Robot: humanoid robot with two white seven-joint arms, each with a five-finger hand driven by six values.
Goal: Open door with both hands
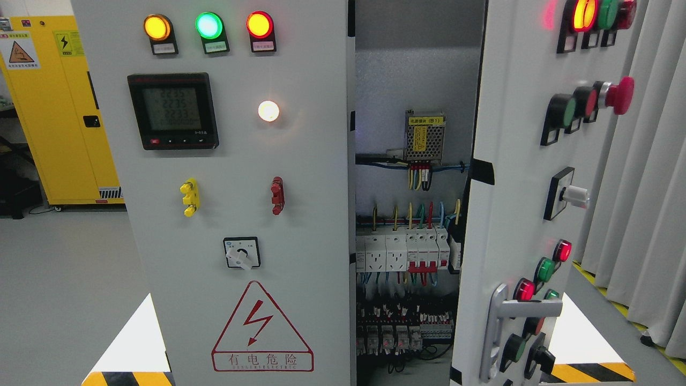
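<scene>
A grey electrical cabinet fills the view. Its left door is closed and carries four lit lamps, a digital meter, a rotary switch and a red warning triangle. The right door stands swung outward, showing the cabinet interior with a power supply, breakers and coloured wiring. A silver lever handle sits low on the right door, beside several push buttons. Neither of my hands nor arms appears in the head view.
A yellow safety cabinet stands at the back left on the grey floor. Grey curtains hang at the right. Black and yellow hazard tape marks the floor at both lower corners.
</scene>
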